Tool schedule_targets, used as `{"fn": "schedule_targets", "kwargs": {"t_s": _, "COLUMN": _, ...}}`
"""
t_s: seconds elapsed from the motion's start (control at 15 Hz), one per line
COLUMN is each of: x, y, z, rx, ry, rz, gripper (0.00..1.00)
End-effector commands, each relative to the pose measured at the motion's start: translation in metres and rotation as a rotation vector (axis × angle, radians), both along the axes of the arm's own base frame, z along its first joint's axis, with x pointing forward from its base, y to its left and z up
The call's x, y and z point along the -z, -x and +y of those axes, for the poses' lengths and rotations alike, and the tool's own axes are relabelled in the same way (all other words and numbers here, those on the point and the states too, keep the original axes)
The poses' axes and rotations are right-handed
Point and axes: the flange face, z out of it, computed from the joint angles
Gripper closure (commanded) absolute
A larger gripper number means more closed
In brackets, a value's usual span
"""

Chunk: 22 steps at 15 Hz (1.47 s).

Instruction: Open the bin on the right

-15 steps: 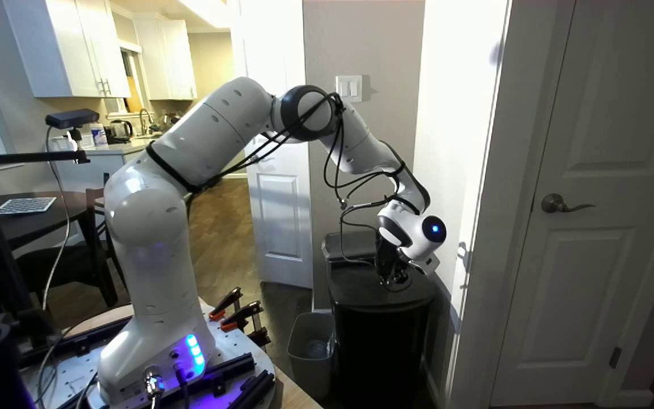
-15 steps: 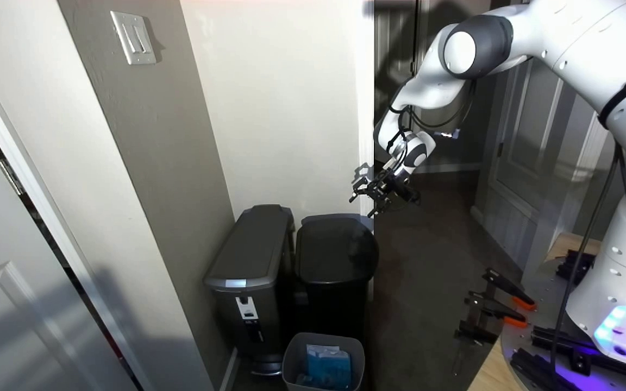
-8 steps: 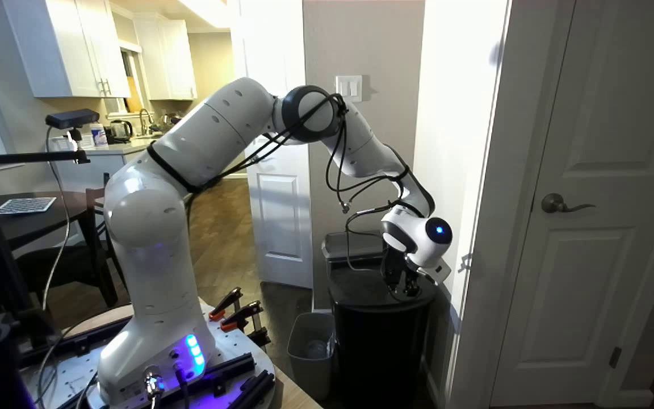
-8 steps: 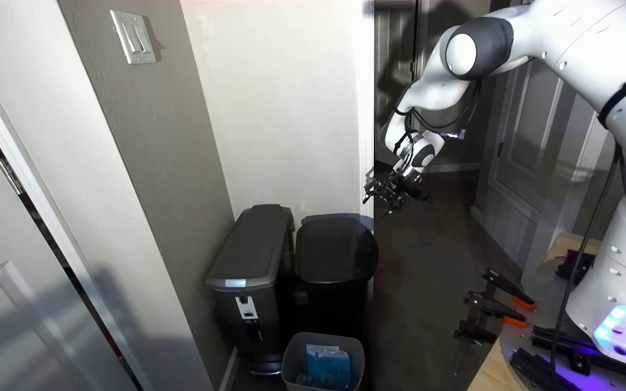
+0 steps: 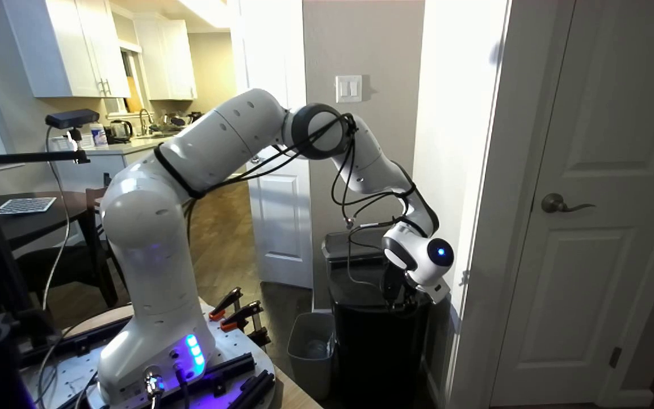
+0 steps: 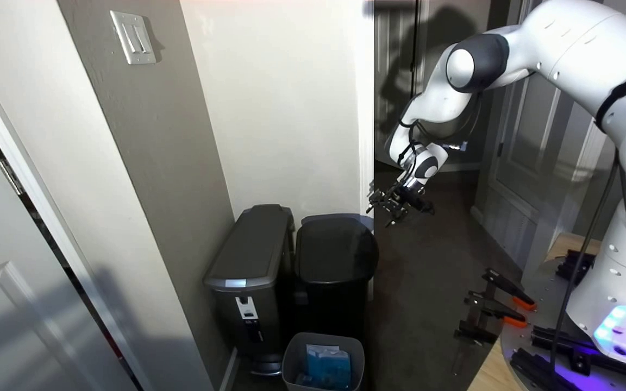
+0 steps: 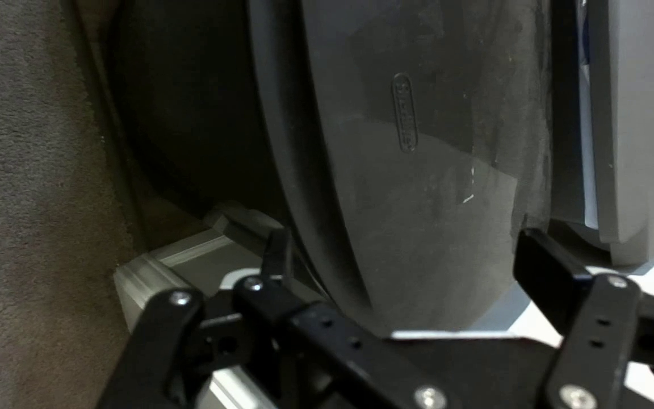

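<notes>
Black plastic first: your black bin (image 6: 337,307) stands beyond the edge of the desk (image 6: 495,370) that carries the clamps (image 6: 508,289), its lid (image 6: 337,248) down in both exterior views, the inside hidden from you. Just beside it, the grey bin (image 6: 249,258), also lid down. And near them, the small wastebasket (image 6: 298,353), mouth uncovered; you can see a blue packet (image 6: 328,370) in there. Now to your gripper (image 7: 408,250), hanging out past that same edge, its fingers (image 7: 548,272) spread wide! In the wrist view you've got the black lid filling the gap between the tips: one tip shows just outside the rim on the side of the carpet (image 7: 26,199), the other by the lid's edge toward the grey bin. Whether either touches, you can't tell.
</notes>
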Motion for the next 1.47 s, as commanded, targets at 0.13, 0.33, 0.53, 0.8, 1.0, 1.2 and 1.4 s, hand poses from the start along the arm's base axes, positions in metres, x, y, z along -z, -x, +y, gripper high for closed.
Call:
{"fn": "schedule_targets", "kwargs": {"t_s": 0.13, "x": 0.029, "y": -0.014, "z": 0.017, "rx": -0.011, "ry": -0.055, "rz": -0.051, "gripper": 0.00}}
{"fn": "schedule_targets", "kwargs": {"t_s": 0.33, "x": 0.050, "y": -0.017, "z": 0.026, "rx": -0.026, "ry": -0.064, "rz": -0.037, "gripper": 0.00}}
{"fn": "schedule_targets", "kwargs": {"t_s": 0.53, "x": 0.070, "y": -0.014, "z": 0.025, "rx": -0.027, "ry": -0.074, "rz": -0.024, "gripper": 0.00}}
{"fn": "schedule_targets", "kwargs": {"t_s": 0.8, "x": 0.084, "y": -0.010, "z": 0.017, "rx": -0.014, "ry": -0.076, "rz": -0.018, "gripper": 0.00}}
{"fn": "schedule_targets", "kwargs": {"t_s": 1.0, "x": 0.091, "y": -0.008, "z": 0.012, "rx": -0.004, "ry": -0.080, "rz": -0.016, "gripper": 0.00}}
{"fn": "schedule_targets", "kwargs": {"t_s": 1.2, "x": 0.094, "y": -0.009, "z": 0.010, "rx": 0.006, "ry": -0.081, "rz": -0.021, "gripper": 0.00}}
{"fn": "schedule_targets", "kwargs": {"t_s": 1.4, "x": 0.082, "y": -0.015, "z": 0.014, "rx": 0.019, "ry": -0.095, "rz": -0.049, "gripper": 0.00}}
